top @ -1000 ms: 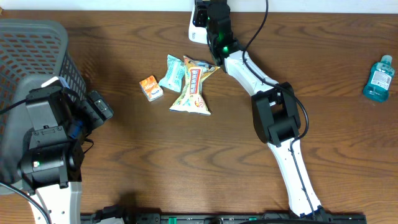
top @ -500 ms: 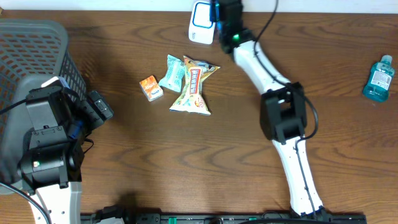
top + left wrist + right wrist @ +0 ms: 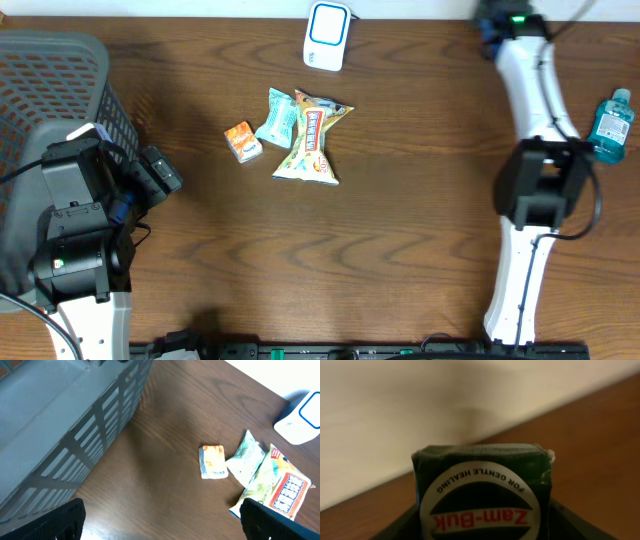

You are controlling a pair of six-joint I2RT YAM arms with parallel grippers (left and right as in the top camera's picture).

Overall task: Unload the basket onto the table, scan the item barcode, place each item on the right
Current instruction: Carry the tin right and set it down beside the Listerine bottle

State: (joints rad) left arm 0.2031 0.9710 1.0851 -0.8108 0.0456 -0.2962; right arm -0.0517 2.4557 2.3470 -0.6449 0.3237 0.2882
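The right fingers [image 3: 402, 527] grip a dark green Zam-Buk box [image 3: 482, 487] with its round label facing the wrist camera. They hold it at the back edge of the worktop [image 3: 300, 260], near the pale wall and well to the right of the white barcode scanner [image 3: 326, 34]. The left fingers [image 3: 60, 522] are spread wide with nothing between them, beside the grey basket [image 3: 60, 70]. An orange packet [image 3: 243, 141], a teal packet [image 3: 277, 118] and a snack bag [image 3: 313, 140] lie together in front of the scanner, and a blue bottle [image 3: 609, 125] sits at the right edge.
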